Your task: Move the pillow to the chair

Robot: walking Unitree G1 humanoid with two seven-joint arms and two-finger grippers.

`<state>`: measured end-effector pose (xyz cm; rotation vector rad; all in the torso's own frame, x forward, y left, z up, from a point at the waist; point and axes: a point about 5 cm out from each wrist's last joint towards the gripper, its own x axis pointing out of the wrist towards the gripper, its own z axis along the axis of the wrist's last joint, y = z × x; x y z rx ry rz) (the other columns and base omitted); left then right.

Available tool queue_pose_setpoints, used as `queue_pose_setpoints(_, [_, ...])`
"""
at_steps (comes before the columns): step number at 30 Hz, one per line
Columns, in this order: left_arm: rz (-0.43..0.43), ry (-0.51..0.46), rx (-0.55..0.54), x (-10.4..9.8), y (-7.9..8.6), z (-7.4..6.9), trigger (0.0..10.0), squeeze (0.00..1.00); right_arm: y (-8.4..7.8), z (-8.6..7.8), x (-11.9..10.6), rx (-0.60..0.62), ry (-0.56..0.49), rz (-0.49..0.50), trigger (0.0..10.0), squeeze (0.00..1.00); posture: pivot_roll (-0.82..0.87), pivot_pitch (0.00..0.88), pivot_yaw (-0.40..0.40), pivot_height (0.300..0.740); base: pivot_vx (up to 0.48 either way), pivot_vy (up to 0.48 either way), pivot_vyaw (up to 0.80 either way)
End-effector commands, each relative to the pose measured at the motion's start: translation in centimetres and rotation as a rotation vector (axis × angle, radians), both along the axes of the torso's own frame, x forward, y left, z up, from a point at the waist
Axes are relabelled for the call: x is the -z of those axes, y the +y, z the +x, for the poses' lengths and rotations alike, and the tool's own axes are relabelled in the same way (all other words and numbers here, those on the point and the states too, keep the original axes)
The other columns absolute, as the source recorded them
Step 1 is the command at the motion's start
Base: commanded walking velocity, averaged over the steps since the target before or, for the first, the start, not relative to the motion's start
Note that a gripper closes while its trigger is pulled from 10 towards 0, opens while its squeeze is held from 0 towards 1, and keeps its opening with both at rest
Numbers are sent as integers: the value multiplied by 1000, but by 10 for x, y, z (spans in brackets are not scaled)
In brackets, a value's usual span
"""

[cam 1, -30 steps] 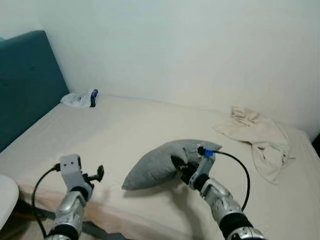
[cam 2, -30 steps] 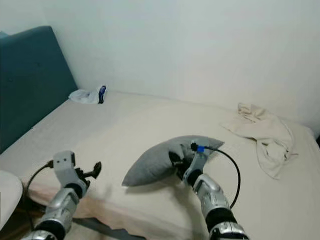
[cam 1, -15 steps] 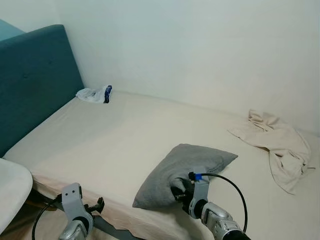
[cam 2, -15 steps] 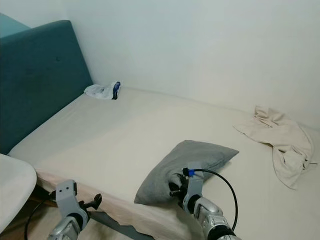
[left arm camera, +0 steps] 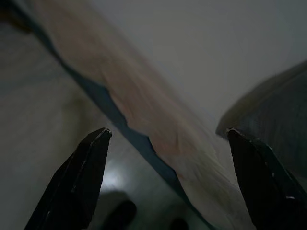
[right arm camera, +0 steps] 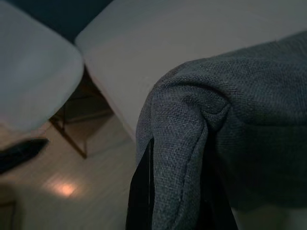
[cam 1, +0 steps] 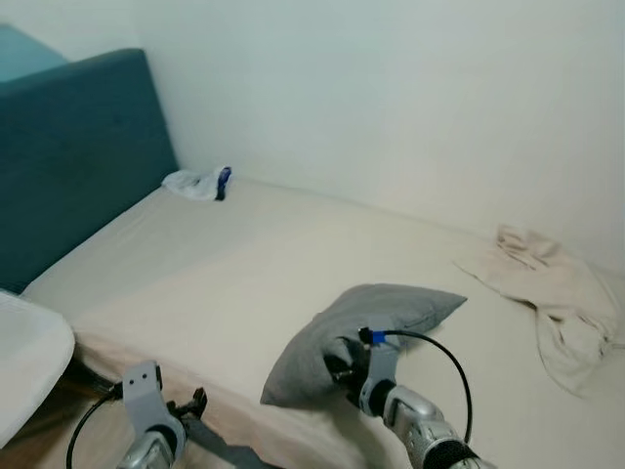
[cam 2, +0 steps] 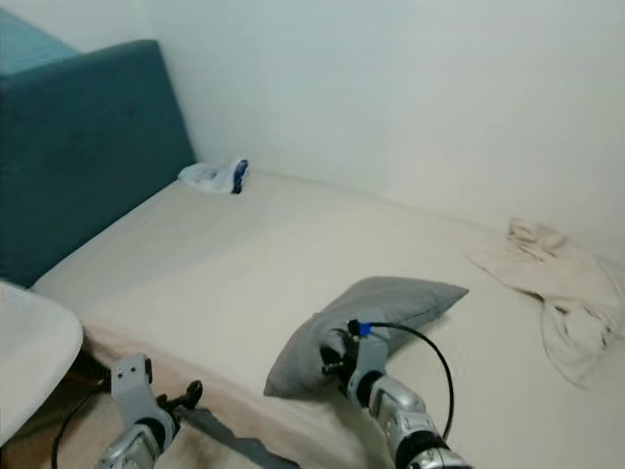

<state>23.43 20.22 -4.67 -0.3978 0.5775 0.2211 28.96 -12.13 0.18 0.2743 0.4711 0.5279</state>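
Your right gripper (cam 1: 342, 366), lower centre, pinches the grey pillow (cam 1: 376, 318); left gripper (cam 1: 190, 403), lower left, fingers spread, empty.

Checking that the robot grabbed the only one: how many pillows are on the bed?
1. The grey pillow lies near the bed's front edge, pinched by the right gripper. Others could lie outside the views.

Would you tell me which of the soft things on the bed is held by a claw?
The grey pillow near the bed's front edge: the right claw is shut on its corner. The beige cloth and the white bundle lie untouched.
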Motion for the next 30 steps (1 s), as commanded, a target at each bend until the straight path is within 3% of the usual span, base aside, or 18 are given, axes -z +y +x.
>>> queue_pose_setpoints(1, [-12,53,30,9,-7,-10,10000,0,3,5,-7,-24,-47,2,10000,0,18,0,-33,740,0,0,625])
queue_pose_setpoints(7, [-5,130,19,18,-8,-23,10000,0,5,11,-14,-52,-80,-5,10000,0,10,0,-37,740,0,0,624])
queue_pose_setpoints(12, [-1,212,33,30,-9,-44,10000,0,9,15,-22,-76,-133,17,10000,0,-2,0,-31,740,0,0,626])
queue_pose_setpoints(15, [2,250,34,36,-9,-54,10000,0,21,24,-42,-137,-245,89,10000,0,-6,0,-26,740,0,0,625])
queue_pose_setpoints(22, [18,243,47,35,-8,-52,10000,0,47,30,-69,-260,-355,211,10000,0,2,0,-28,740,0,0,623])
queue_pose_setpoints(26, [31,206,50,27,-4,-38,10000,0,77,27,-96,-452,-426,362,10000,0,12,0,-34,740,0,0,625])
queue_pose_setpoints(30, [34,195,54,25,-5,-34,10000,0,81,23,-97,-500,-423,375,10000,0,15,0,-39,740,0,0,623])
